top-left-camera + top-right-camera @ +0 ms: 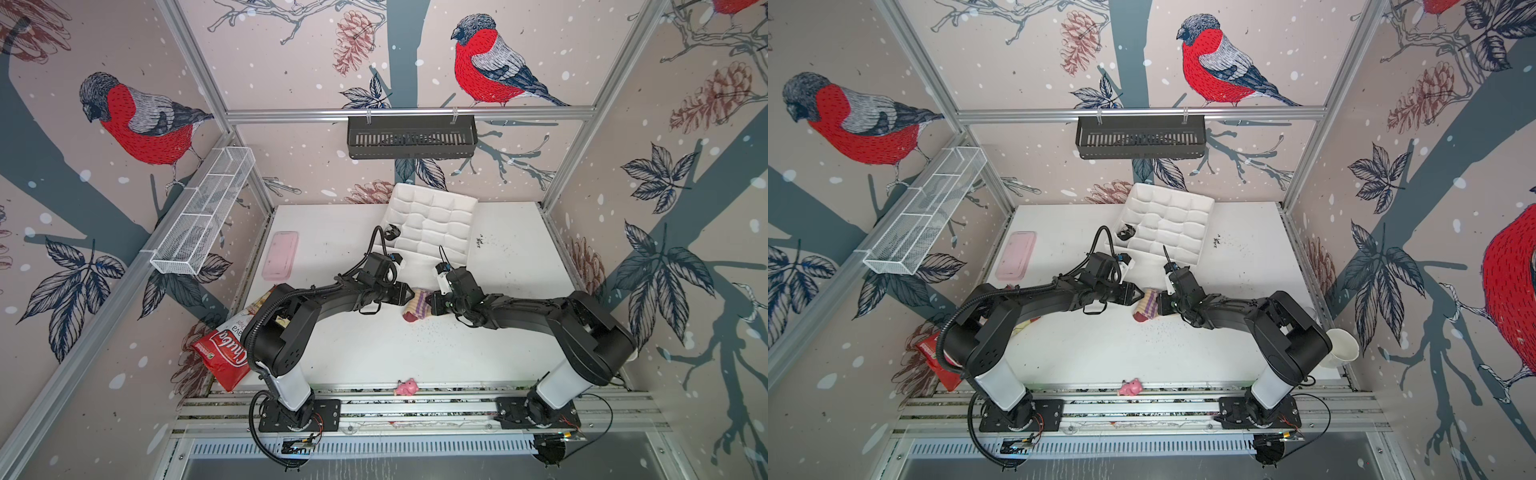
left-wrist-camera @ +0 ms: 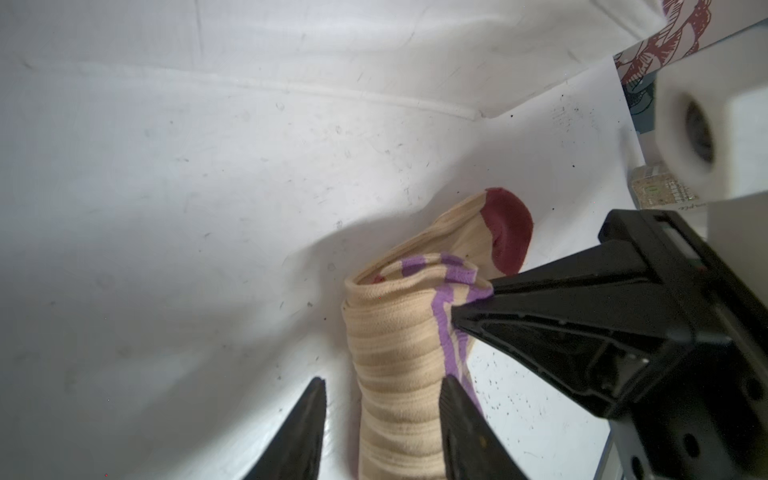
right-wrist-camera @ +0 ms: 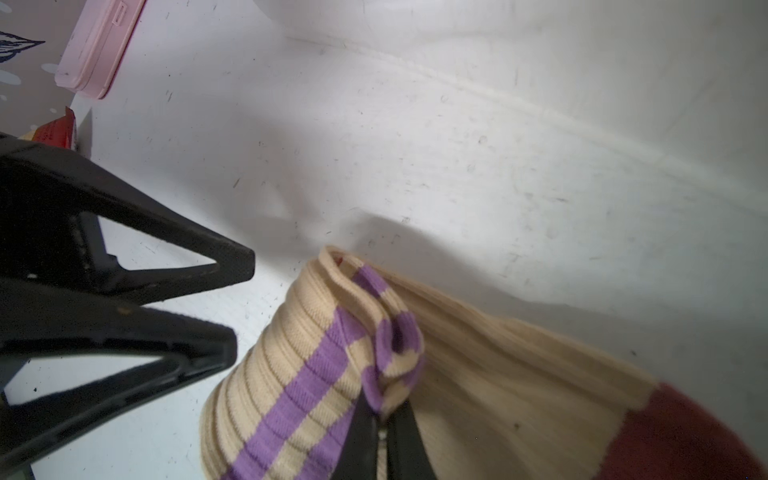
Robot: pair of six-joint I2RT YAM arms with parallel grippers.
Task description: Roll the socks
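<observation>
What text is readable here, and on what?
"Chuba": white script on the red chips bag, upside down in a top view.
"ava": cut-off fragment beside it, same bag.
Unreadable: the bag's fine print; tiny print on a small circuit board in the left wrist view.

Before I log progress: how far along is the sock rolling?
Done: the tan sock is partly rolled into a bundle. In hand: the right tool pinches its purple-striped fold; the left tool stands open beside it. Remaining: its maroon toe sticks out unrolled.
</observation>
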